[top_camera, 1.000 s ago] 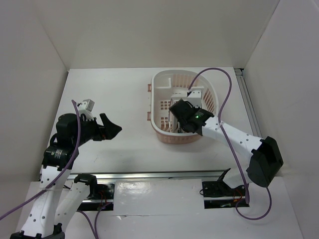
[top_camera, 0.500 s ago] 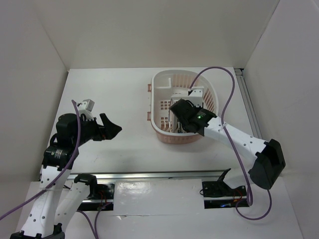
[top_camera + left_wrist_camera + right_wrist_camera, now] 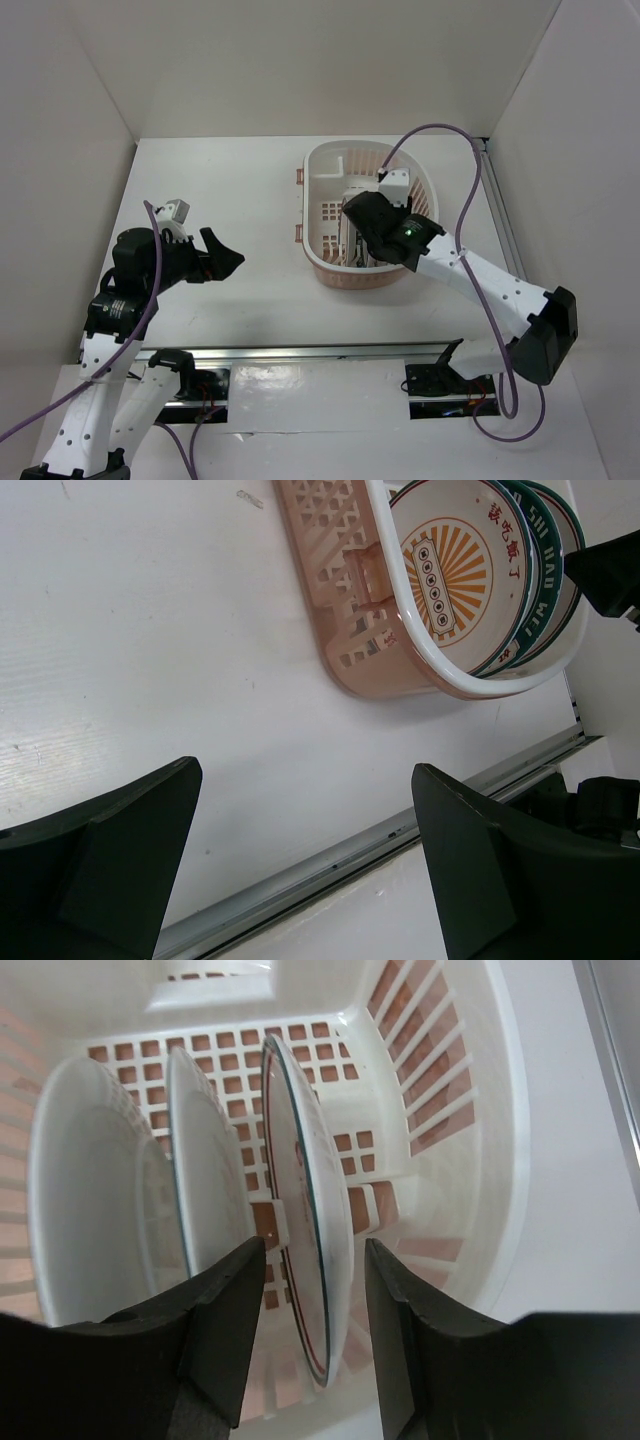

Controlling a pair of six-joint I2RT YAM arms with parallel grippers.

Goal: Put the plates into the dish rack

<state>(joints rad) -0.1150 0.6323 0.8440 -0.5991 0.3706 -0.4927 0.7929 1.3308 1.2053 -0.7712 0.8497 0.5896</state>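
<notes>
The dish rack (image 3: 330,160) stands at the table's back right. Three plates stand on edge inside it. In the right wrist view they are side by side: left (image 3: 90,1190), middle (image 3: 205,1160) and right (image 3: 305,1160). My right gripper (image 3: 313,1250) is open, its fingers either side of the right plate with a gap on each side. It hangs over the rack (image 3: 368,222). In the left wrist view the orange sunburst plate (image 3: 450,575) faces me, with a teal-banded plate (image 3: 532,590) behind. My left gripper (image 3: 222,260) is open and empty over bare table, left of the rack.
White walls close in the table at the back and both sides. A metal rail (image 3: 300,352) runs along the near edge. The right arm's purple cable (image 3: 440,135) arcs over the rack's far right side.
My right gripper has shifted slightly up and towards the back right over the rack, and its arm has swung out to the right. The left arm has not moved.
</notes>
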